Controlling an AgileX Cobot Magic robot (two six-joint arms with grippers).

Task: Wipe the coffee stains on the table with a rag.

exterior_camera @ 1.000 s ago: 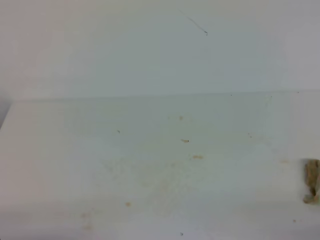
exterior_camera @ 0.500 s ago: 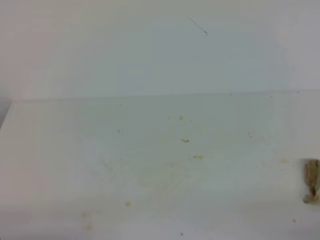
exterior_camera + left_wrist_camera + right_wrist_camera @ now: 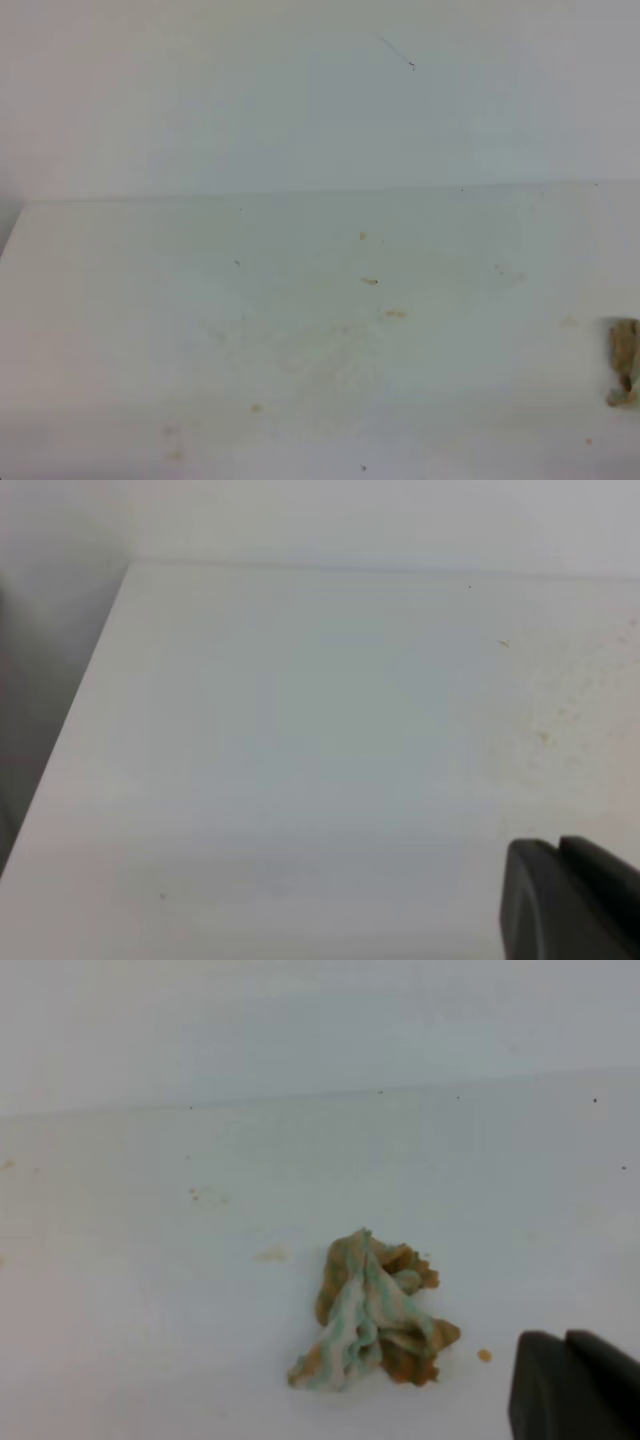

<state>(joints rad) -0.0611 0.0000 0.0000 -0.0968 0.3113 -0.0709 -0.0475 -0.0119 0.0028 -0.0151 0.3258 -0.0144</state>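
Note:
The table (image 3: 120, 300) is a wide white surface. No orange-brown blotch of coffee stains shows on it, only a faint tan haze (image 3: 320, 355) near the middle front and small tan specks (image 3: 396, 314). The rag (image 3: 624, 362), a lumpy whitish-green wad blotched with brown, lies loose at the far right edge; the right wrist view shows it whole (image 3: 372, 1312). Neither gripper shows in the exterior view. A dark part of my left gripper (image 3: 572, 900) sits in the lower right corner of its wrist view. A dark part of my right gripper (image 3: 575, 1385) sits right of and nearer than the rag, apart from it.
A white wall (image 3: 300, 100) rises behind the table's back edge. The table's left edge (image 3: 70, 740) drops off beside a grey gap. A small brown crumb (image 3: 484, 1355) lies just right of the rag.

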